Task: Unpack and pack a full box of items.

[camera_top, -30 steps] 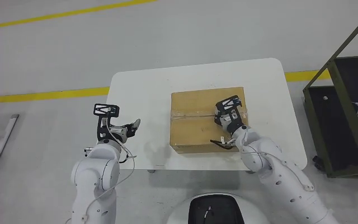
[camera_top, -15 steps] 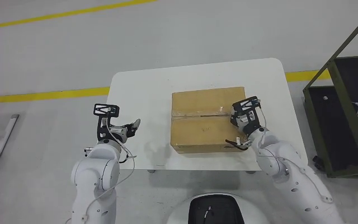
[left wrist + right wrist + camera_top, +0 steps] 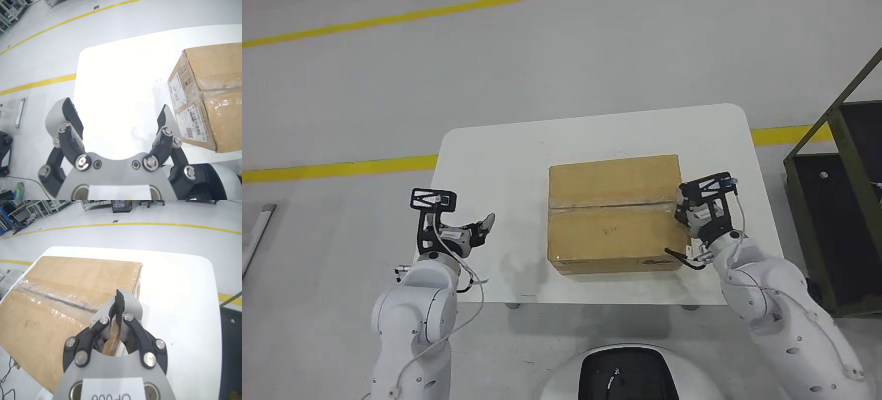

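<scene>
A white table [image 3: 502, 170] with rounded corners is set on a pale grey floor [image 3: 642, 50]. Two yellow lines are painted on the floor: one [image 3: 332, 168] runs behind the table, and another [image 3: 372, 22] lies farther back. A green metal rack [image 3: 832, 230] is placed just beside the table's right end, and a small pale object [image 3: 824, 176] is seen on its dark shelf. A grey bar [image 3: 19, 113] is laid on the floor well to the left. Workbenches [image 3: 28, 209] and office chairs [image 3: 151, 202] are seen far behind.
</scene>
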